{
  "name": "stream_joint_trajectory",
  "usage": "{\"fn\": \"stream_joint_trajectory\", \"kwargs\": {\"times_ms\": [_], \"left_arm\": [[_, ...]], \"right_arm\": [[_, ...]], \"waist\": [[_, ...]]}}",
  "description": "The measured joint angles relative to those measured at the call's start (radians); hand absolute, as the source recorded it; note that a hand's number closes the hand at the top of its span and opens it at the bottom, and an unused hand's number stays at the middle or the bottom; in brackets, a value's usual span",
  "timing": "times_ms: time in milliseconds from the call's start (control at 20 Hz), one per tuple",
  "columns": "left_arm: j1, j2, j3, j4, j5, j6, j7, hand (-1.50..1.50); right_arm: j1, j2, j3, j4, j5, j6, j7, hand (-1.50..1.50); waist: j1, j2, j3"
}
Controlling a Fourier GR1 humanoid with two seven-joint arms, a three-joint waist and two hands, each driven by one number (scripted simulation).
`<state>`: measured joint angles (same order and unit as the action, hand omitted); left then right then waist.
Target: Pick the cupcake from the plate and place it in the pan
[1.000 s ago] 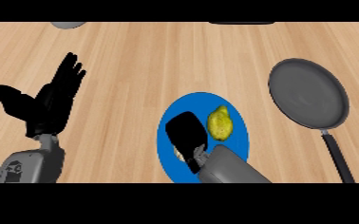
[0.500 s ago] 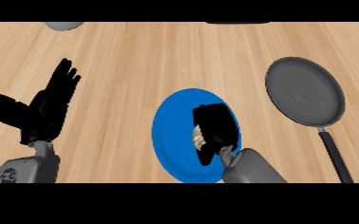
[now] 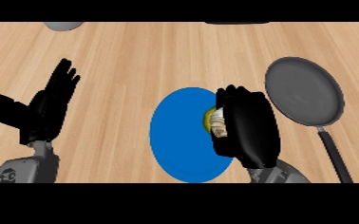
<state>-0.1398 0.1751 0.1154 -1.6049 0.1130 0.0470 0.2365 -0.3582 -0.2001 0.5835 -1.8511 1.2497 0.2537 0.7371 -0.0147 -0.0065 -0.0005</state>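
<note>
We see a blue plate [image 3: 179,142] on the wooden counter [image 3: 161,57], lower middle of the head view. The right hand [image 3: 247,126] sits over the plate's right edge, fingers curled round the cupcake [image 3: 216,120], so it is gripping it. Only a sliver of the cupcake shows at the hand's left side: all pale cream. The cupcake is at the plate's right rim; we cannot tell if it touches the plate or is lifted off. A yellow-green pear also lies on the plate's right part, mostly hidden behind the hand and cupcake; the rest of the plate is bare blue.

The grey pan [image 3: 304,97] lies to the right of the plate, just beside the right hand, round bowl up top and dark handle [image 3: 335,154] running down toward the lower right. Nothing shows inside the pan.

The left hand [image 3: 49,107] rests at the left edge, fingers straight and spread, pointing up, holding nothing, well apart from the plate.

A grey round thing [image 3: 63,25] is cut off at the top left. A dark thing [image 3: 237,23] is cut off at the top edge; we cannot tell what either is.
</note>
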Motion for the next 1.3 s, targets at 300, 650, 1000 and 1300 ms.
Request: {"fn": "stream_joint_trajectory", "kwargs": {"times_ms": [300,650,1000,1300], "left_arm": [[-0.019,-0.005,0.003,0.018,0.0,-0.005,-0.006,0.0],[-0.02,-0.014,-0.009,-0.01,-0.014,0.007,0.02,0.0],[-0.039,-0.019,-0.013,-0.013,-0.016,0.01,0.044,0.0],[-0.047,-0.019,-0.003,0.022,-0.016,0.0,0.011,0.0]], "right_arm": [[-0.005,-0.008,-0.108,-0.171,-0.008,0.11,0.021,1.5],[-0.031,-0.063,-0.363,-0.125,-0.088,0.059,-0.074,1.5],[-0.02,-0.159,-0.624,0.025,-0.217,-0.069,-0.275,1.5],[-0.012,-0.222,-0.773,0.302,-0.296,-0.249,-0.515,1.5]], "waist": [[0.009,0.004,0.0],[0.014,0.006,0.001],[0.016,0.008,0.001],[0.02,0.01,0.001]]}}
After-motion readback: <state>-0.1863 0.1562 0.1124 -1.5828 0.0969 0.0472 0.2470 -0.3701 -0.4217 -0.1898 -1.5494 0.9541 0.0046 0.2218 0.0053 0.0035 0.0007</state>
